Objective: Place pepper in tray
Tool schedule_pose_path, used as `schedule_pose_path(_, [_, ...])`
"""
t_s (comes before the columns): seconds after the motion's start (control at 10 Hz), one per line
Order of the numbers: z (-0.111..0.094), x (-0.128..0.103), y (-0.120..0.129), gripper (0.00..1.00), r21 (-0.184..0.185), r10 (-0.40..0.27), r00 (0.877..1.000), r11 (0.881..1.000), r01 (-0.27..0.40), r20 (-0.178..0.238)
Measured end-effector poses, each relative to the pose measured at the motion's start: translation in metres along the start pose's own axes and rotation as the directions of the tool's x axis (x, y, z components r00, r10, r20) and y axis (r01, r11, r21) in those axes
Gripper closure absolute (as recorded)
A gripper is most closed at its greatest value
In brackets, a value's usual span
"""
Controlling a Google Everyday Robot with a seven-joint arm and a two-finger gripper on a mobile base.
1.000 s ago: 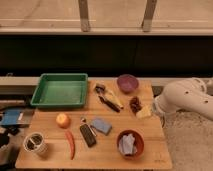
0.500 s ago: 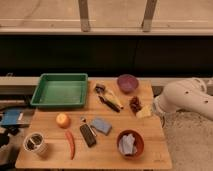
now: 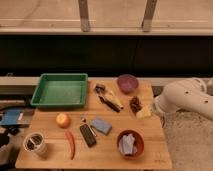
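The red-orange pepper [image 3: 70,143] lies on the wooden table [image 3: 150,155] near its front left, pointed end toward the front edge. The green tray [image 3: 36,98] sits empty at the table's back left, about a hand's width behind the pepper. My white arm [image 3: 187,97] reaches in from the right. My gripper [image 3: 154,107] is at the arm's end by the table's right edge, far from the pepper and holding nothing that I can see.
A round orange fruit [image 3: 63,120] lies between pepper and tray. A dark bar [image 3: 88,135], a blue sponge [image 3: 102,125], a reddish-brown bowl [image 3: 131,144], a purple bowl [image 3: 127,82] and a tin can [image 3: 36,144] are also on the table.
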Motion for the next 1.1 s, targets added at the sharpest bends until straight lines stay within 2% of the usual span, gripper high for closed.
schedule_pose_path(0.9, [0.000, 0.000, 0.002, 0.20, 0.000, -0.013, 1.000, 1.000, 0.013, 0.000])
schedule_pose_path(1.1, [0.007, -0.008, 0.026, 0.20, -0.007, -0.072, 0.997, 0.997, 0.072, -0.013])
